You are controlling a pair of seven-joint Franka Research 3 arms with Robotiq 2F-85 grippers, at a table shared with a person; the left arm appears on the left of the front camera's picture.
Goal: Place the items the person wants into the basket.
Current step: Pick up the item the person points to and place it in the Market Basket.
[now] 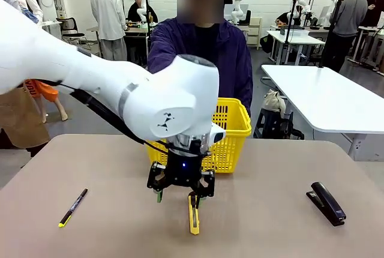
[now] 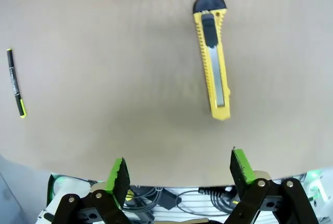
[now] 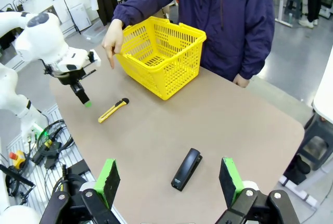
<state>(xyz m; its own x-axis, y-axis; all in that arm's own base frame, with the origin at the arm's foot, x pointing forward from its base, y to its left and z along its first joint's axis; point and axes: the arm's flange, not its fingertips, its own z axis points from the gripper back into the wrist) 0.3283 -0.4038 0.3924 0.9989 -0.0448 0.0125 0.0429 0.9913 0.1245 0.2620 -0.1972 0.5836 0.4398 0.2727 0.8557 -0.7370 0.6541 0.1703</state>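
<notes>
The yellow-and-black utility knife (image 1: 194,215) (image 2: 213,60) (image 3: 113,110) lies flat on the table in front of the yellow basket (image 1: 231,127) (image 3: 158,52). My left gripper (image 1: 177,199) (image 2: 179,171) (image 3: 79,89) hangs open just above the table beside the knife, with nothing between its green pads. My right gripper (image 3: 169,179) is open, high over the near table edge. The person (image 1: 204,45) stands behind the basket; one hand (image 3: 111,40) points a finger down, left of the basket in the right wrist view. The tape measure is out of view.
A black pen with a yellow tip (image 1: 73,207) (image 2: 15,82) lies at the table's near left. A black stapler (image 1: 326,203) (image 3: 187,168) lies at the near right. The brown table (image 1: 270,222) has bare room between them. Cables and gear sit on the ribbed metal base beside the table.
</notes>
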